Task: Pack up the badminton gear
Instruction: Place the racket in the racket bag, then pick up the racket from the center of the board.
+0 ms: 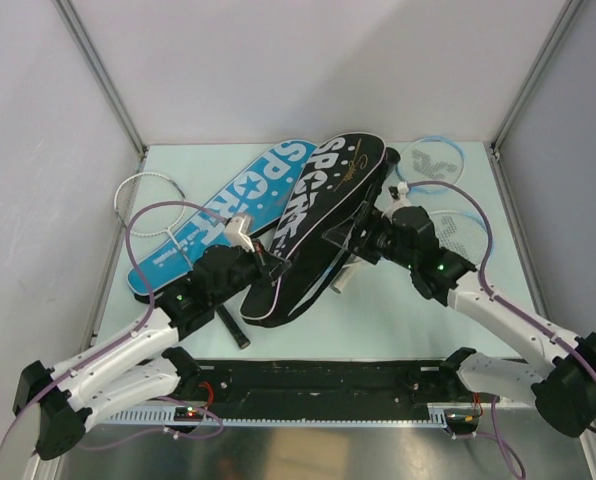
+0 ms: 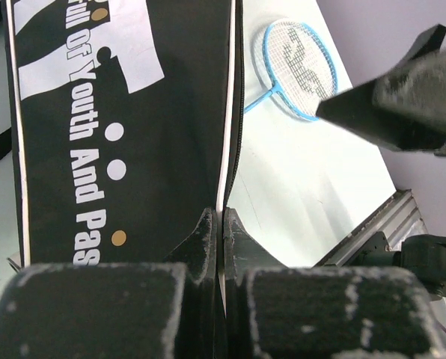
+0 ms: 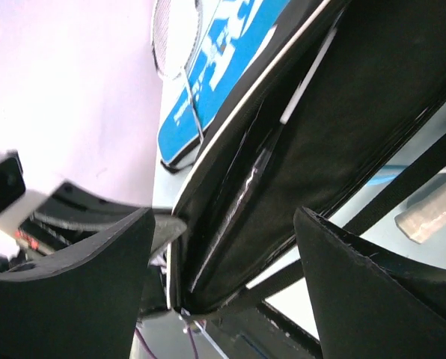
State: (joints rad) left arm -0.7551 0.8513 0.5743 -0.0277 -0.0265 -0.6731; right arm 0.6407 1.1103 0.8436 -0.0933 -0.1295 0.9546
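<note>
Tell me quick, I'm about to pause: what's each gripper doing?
Left gripper: closed, pinching the edge of the black cover.
Right gripper: open around that cover, holding nothing.

A pale mint-green desk (image 1: 398, 315) lies inside a plain enclosure. Smooth grey-white wall panels (image 1: 308, 60) stand at 9, 12 and 3 o'clock. Two slanting aluminium corner posts (image 1: 100, 78) join them at 11 and 1 o'clock. A long black mounting rail (image 1: 328, 385) runs along the desk's 6 o'clock edge. A perforated silver metal strip (image 1: 308, 412) lies just beside the rail, with a brushed steel sheet (image 1: 328, 455) further towards 6 o'clock.
</note>
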